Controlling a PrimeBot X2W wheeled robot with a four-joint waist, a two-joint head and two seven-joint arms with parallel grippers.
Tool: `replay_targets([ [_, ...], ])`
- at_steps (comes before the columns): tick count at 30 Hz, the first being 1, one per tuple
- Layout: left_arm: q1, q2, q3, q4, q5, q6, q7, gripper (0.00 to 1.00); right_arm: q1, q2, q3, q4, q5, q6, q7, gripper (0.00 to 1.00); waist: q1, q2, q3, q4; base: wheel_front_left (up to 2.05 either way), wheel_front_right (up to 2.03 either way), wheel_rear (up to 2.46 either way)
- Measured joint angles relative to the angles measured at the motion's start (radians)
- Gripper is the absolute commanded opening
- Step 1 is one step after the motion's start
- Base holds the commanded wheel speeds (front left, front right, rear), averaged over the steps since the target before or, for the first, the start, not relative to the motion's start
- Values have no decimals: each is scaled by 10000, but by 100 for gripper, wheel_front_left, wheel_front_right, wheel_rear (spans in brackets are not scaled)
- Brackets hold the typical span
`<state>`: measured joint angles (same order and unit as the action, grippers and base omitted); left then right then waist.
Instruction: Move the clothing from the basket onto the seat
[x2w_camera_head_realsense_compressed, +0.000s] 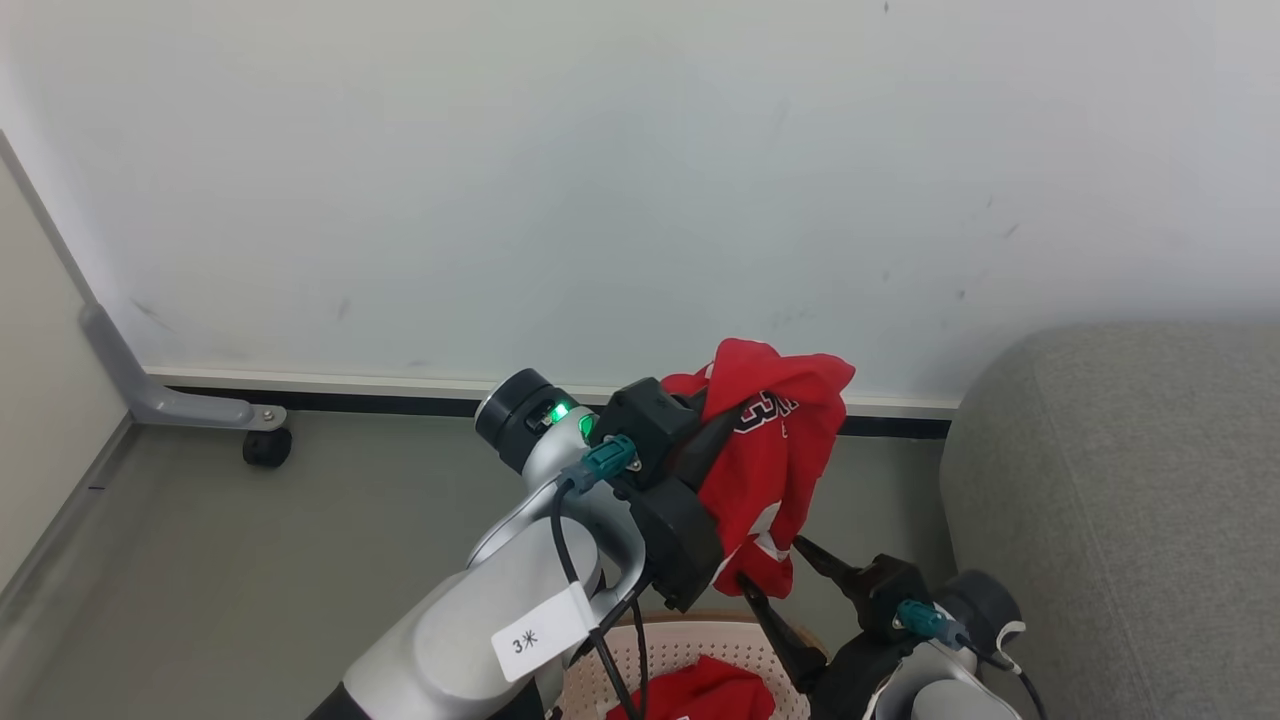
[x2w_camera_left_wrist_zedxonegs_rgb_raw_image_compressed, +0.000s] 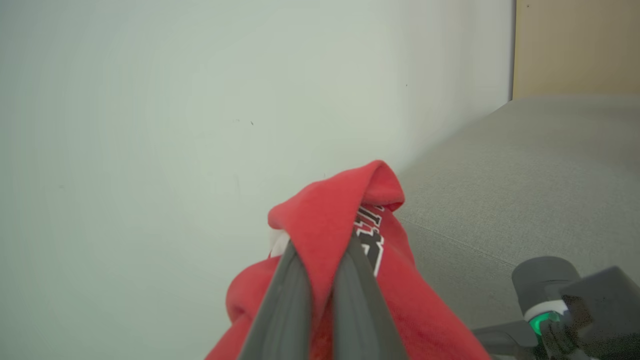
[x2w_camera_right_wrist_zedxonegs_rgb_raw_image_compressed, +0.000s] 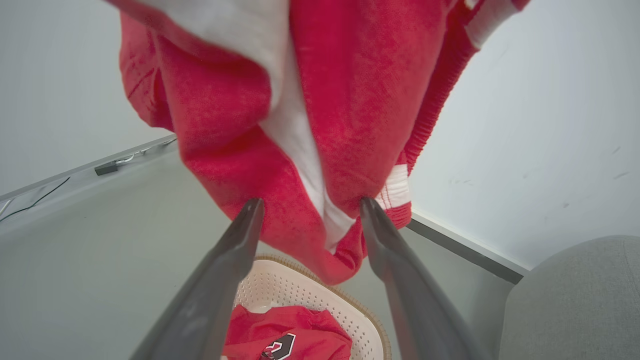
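My left pincer (x2w_camera_left_wrist_zedxonegs_rgb_raw_image_compressed: 322, 246) is clenched on a red jersey (x2w_camera_left_wrist_zedxonegs_rgb_raw_image_compressed: 325, 210), with a fold of the cloth pinched between its two fingers. The jersey hangs in the air from that grip, bunched up, with part of its dark white-edged lettering showing. It is above the basket (x2w_camera_head_realsense_compressed: 690, 645) and beside the rounded end of the grey sofa (x2w_camera_head_realsense_compressed: 1120, 480), resting on neither.

My right pincer (x2w_camera_head_realsense_compressed: 772, 562) is released, its fingers spread wide. It sits just under the jersey's lower hem, where the white trim hangs. I cannot tell whether its tips touch the cloth.

The basket stands on the grey floor (x2w_camera_head_realsense_compressed: 300, 550), close to the sofa's end. It is cream-white, with a perforated wall and a brown rim. A second jersey (x2w_camera_right_wrist_zedxonegs_rgb_raw_image_compressed: 290, 330) lies crumpled inside it, red like the first, with a dark white-outlined mark facing up. The part of the sofa cushion I can see has no cloth on it. A pale wall (x2w_camera_head_realsense_compressed: 600, 180) rises behind the basket and sofa.
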<state>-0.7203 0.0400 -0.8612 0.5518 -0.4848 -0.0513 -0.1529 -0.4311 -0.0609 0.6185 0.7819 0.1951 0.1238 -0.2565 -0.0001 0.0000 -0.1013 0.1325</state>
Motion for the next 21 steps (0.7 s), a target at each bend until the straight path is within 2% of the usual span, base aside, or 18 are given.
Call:
replay_targets([
  [12,-159,13,-330,-274,-334,192,205,0,-836,12,451,928,644,2,0,99,1,0,38,282,0,0,0],
  [13,-161,12,-330,-270,-364,221,207,0,-893,10,502,959,713,2,0,60,1,0,47,293,0,0,0],
  [14,-161,12,-330,-261,-462,245,207,0,-941,4,558,951,790,2,0,37,2,0,55,303,0,0,0],
  [15,-162,12,-326,-234,-550,245,209,0,-973,4,621,918,874,2,0,28,1,0,64,312,0,0,0],
  [16,-162,12,-322,-196,-591,247,213,0,-984,10,675,880,984,2,0,4,1,0,73,320,0,0,0],
  [17,-162,12,-313,-146,-600,253,240,0,-987,19,698,851,1124,4,0,0,1,0,81,324,0,0,0],
  [20,-153,12,-140,40,-602,351,238,0,-1052,21,769,777,1350,4,0,0,1,0,107,293,0,0,0],
  [21,-147,33,-88,98,-608,399,238,3,-1097,25,780,771,1409,6,0,0,2,0,116,264,0,0,0],
])
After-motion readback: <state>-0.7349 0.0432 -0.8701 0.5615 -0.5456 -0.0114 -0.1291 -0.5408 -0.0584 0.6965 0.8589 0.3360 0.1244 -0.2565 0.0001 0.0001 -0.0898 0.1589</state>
